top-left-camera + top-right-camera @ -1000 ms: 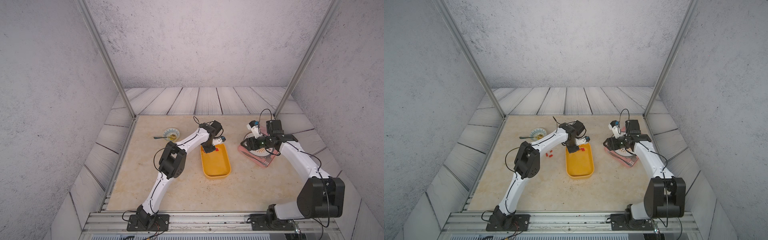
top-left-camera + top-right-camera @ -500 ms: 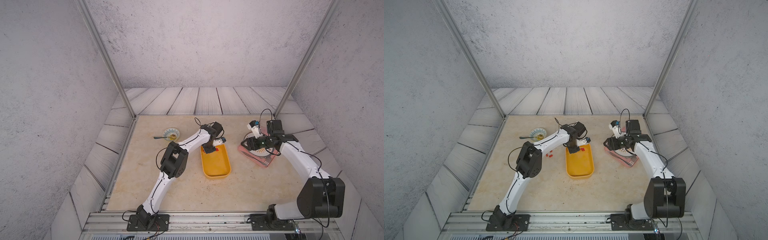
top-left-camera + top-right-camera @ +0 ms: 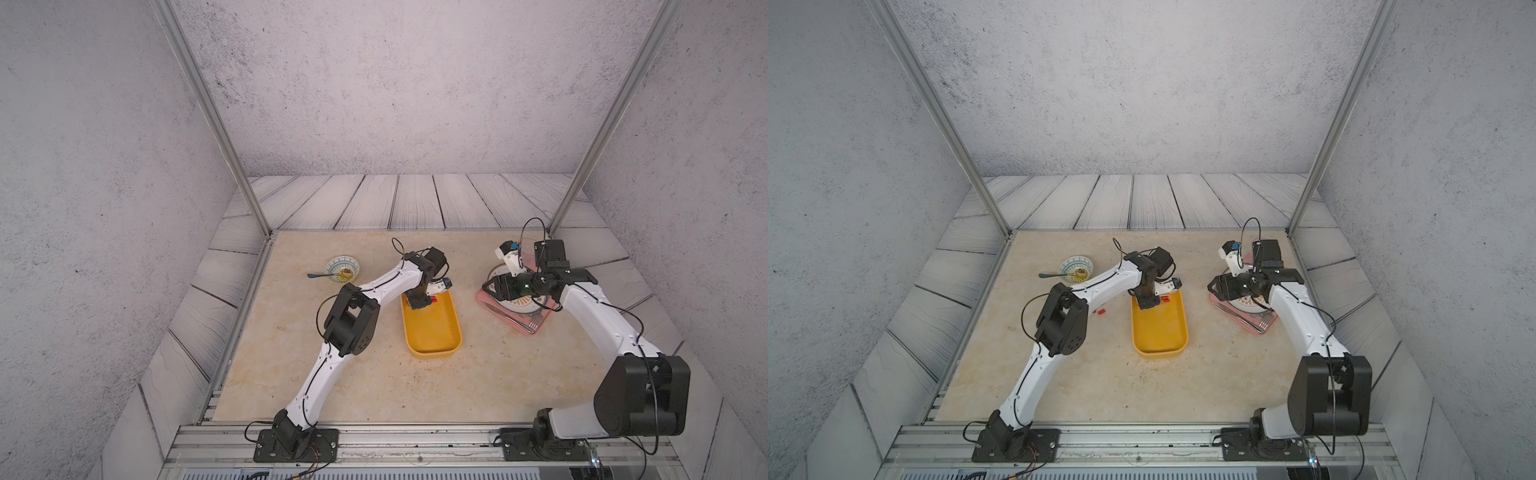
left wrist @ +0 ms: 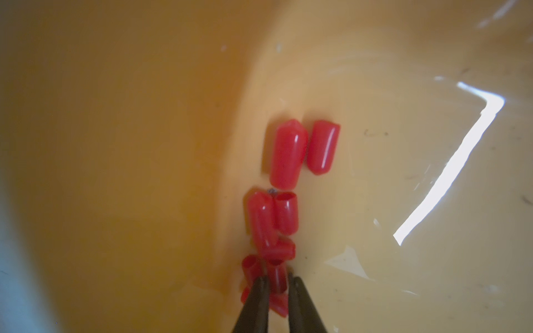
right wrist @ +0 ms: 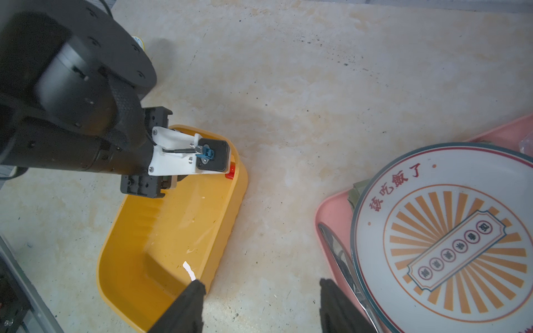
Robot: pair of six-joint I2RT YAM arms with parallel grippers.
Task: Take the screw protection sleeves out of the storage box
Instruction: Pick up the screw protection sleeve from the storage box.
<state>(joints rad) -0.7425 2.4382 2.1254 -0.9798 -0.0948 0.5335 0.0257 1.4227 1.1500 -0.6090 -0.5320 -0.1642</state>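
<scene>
The yellow-orange storage box [image 3: 436, 332] [image 3: 1158, 332] [image 5: 161, 245] lies at mid-table. Several red screw protection sleeves [image 4: 287, 152] lie bunched along its far end wall, also seen in both top views [image 3: 433, 298] [image 3: 1166, 298]. My left gripper [image 4: 278, 284] [image 3: 417, 305] [image 3: 1147, 305] reaches down into that end, its thin dark jaws closed narrowly on one sleeve of the bunch. Three more sleeves [image 3: 1100, 311] lie on the table left of the box. My right gripper [image 5: 262, 288] [image 3: 488, 286] stands open and empty above bare table between the box and the pink tray.
A pink tray [image 3: 523, 328] at the right carries a patterned plate [image 5: 447, 230] and cutlery. A small patterned bowl [image 3: 342, 269] with a spoon sits at the back left. The left arm's wrist [image 5: 86, 115] hangs over the box's far end.
My left gripper's jaws have narrowed onto a sleeve at the box's far end. The right arm has stayed where it was.
</scene>
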